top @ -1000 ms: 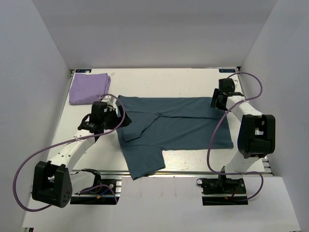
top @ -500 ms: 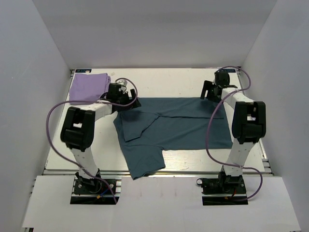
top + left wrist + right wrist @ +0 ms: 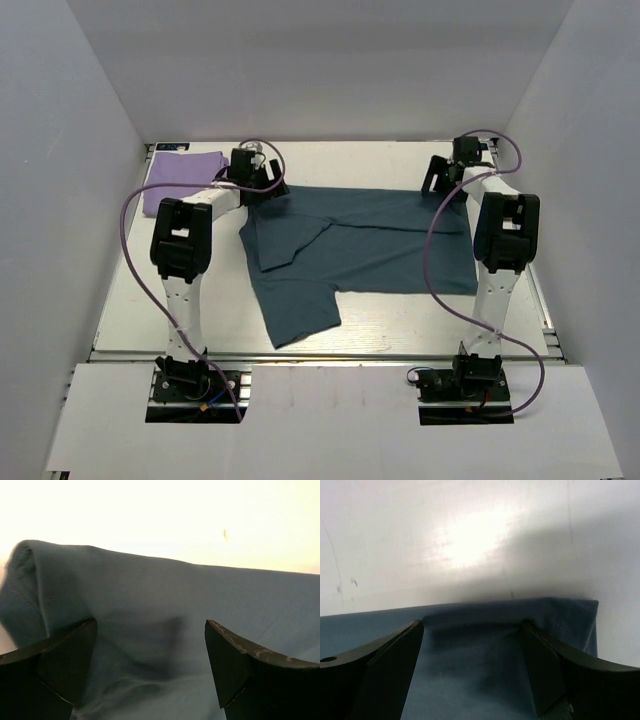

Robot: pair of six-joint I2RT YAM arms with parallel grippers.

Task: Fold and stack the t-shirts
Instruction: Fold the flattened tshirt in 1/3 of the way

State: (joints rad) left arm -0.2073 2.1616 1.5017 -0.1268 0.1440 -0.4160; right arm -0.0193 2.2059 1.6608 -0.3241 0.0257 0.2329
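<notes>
The dark teal t-shirt (image 3: 370, 245) lies spread across the middle of the table, one sleeve folded over its body and its lower part hanging toward the near edge. The lavender t-shirt (image 3: 180, 180) sits folded at the far left corner. My left gripper (image 3: 268, 186) is at the teal shirt's far left corner, open, with teal cloth (image 3: 150, 590) bunched between its fingers (image 3: 55, 670). My right gripper (image 3: 437, 181) is at the far right corner, open; the shirt's hem (image 3: 470, 680) runs between its fingers (image 3: 570, 675).
The white table (image 3: 350, 160) ends at a back wall just beyond both grippers, and grey side walls close it in. Purple cables loop off both arms. A metal rail (image 3: 400, 357) runs along the near edge.
Both arms have stretched out toward the back, the left one swinging from the shirt's left side to its far left corner. The teal shirt has slid slightly toward the back.
</notes>
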